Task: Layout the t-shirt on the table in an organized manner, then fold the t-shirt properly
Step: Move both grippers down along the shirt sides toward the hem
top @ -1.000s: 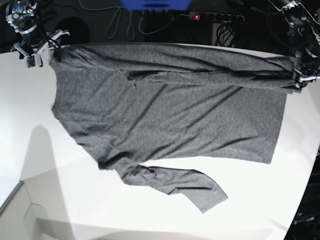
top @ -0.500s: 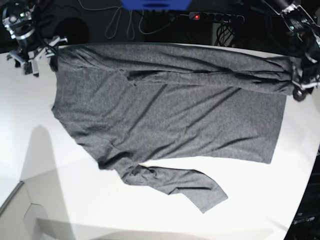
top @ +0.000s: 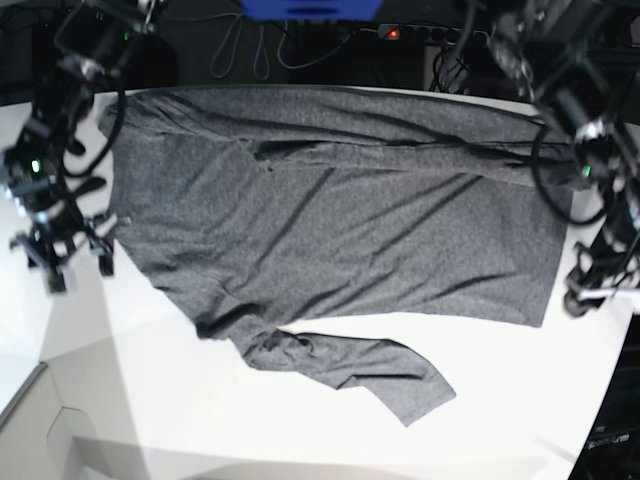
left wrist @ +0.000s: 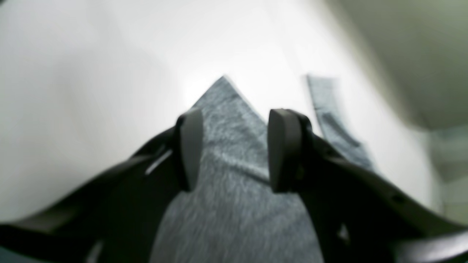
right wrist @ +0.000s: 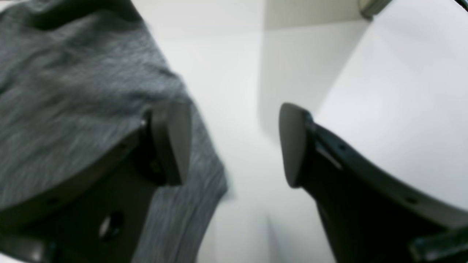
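The dark grey t-shirt [top: 340,220] lies spread on the white table [top: 200,400], with one long sleeve folded along its far edge and the other trailing toward the front. My right gripper [top: 60,262] is open beside the shirt's left edge. In the right wrist view it [right wrist: 232,144] hovers over bare table with the shirt [right wrist: 73,80] under its left finger. My left gripper [top: 590,295] is open off the shirt's right hem. In the left wrist view it [left wrist: 234,149] is above a hem corner of the shirt [left wrist: 234,219].
A power strip with a red light [top: 430,33], cables and a blue object [top: 310,8] lie beyond the table's far edge. The table's curved edge runs down the right side. A lower white ledge [top: 40,420] sits at the front left.
Both grippers have left the shirt's far corners and moved toward the front along its left and right sides. The shirt has not moved.
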